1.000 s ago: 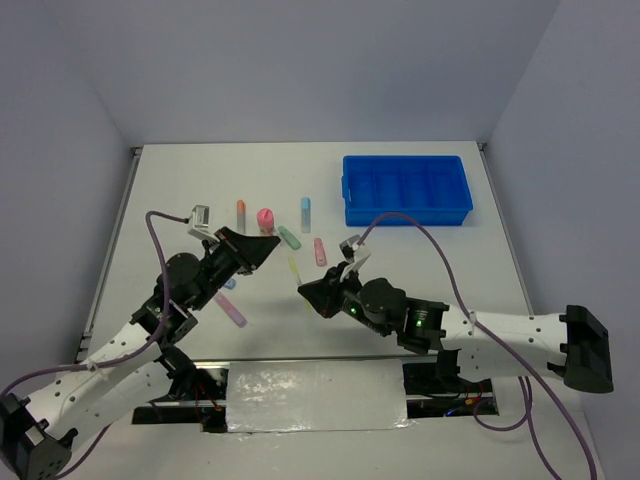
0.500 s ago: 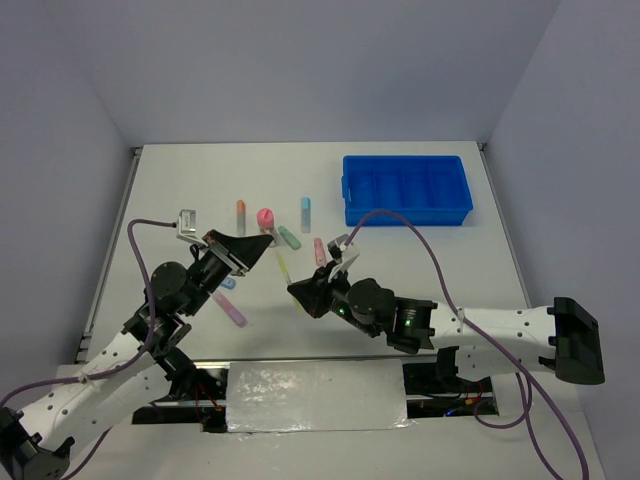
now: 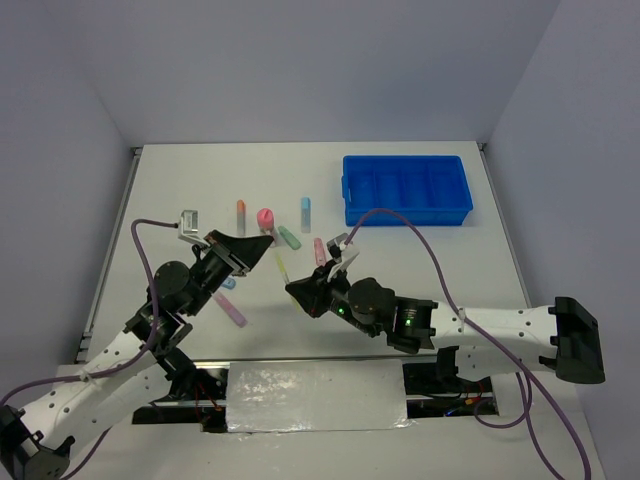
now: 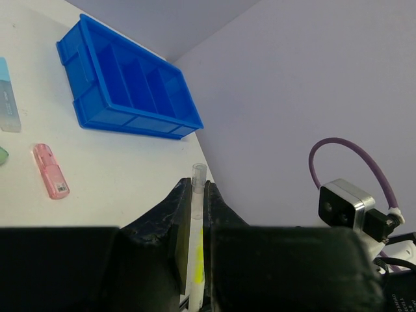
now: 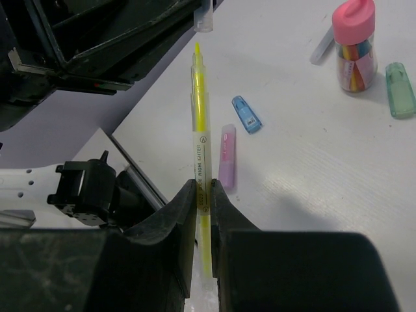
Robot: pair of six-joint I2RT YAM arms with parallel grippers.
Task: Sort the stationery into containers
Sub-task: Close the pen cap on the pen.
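Observation:
My right gripper is shut on the body of the thin yellow stick, a highlighter held above the table with its bare tip pointing at my left gripper. My left gripper is shut on the stick's clear cap, whose open end sticks out past the fingertips. Tip and cap are a small gap apart. The blue divided tray stands at the back right.
On the table lie an orange-capped highlighter, a pink-capped tube, a green highlighter, a blue one, a pink one, a purple one and a small blue piece.
Both grippers and the yellow stick between them have shifted a little to the left. Over the last half second they have hardly moved.

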